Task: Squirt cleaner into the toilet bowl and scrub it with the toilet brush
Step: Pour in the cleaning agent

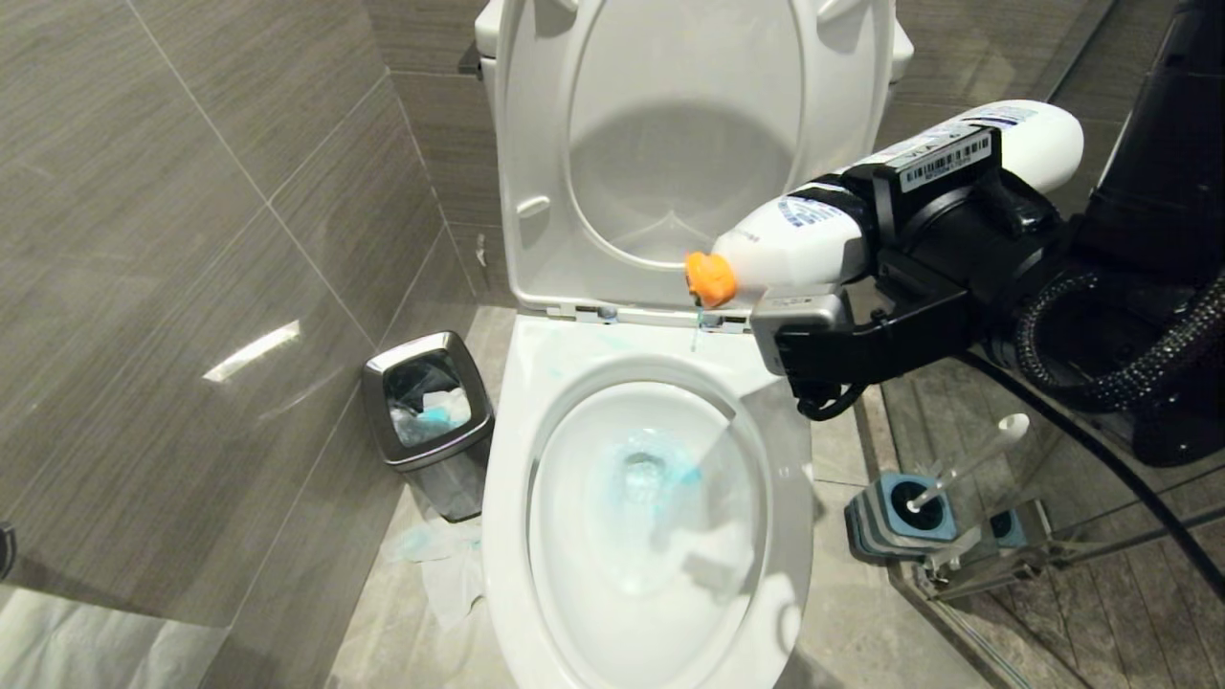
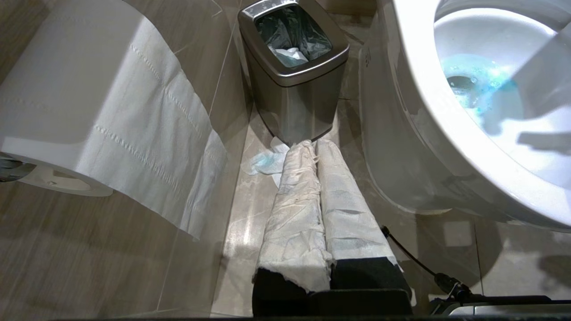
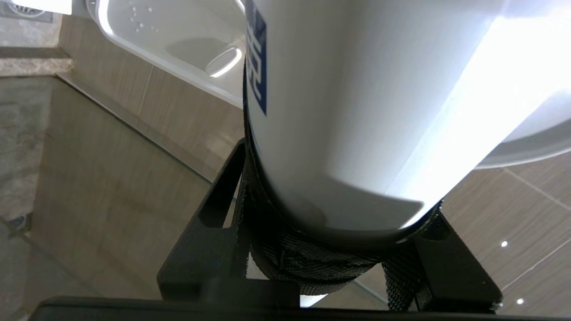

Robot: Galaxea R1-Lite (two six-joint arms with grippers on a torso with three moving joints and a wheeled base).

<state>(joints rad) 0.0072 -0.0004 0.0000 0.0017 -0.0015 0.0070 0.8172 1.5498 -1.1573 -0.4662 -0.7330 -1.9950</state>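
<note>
Your right gripper [image 1: 847,254] is gripping a white cleaner bottle [image 1: 890,206] firmly around its body, and the bottle's orange nozzle [image 1: 710,278] is hanging over the back rim of the toilet bowl [image 1: 502,498]. A thin blue drop seems to be falling from it. Blue cleaner [image 1: 660,474] is lying in the water at the bowl's bottom. The toilet brush [image 1: 971,461] is standing in its holder [image 1: 904,517] on the floor, just beside the bowl's right edge. Your left gripper [image 2: 314,178] is closed and empty near the steel bin [image 2: 294,71].

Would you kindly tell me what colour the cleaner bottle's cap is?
Orange; the cleaner bottle's cap shows best in the head view.
</note>
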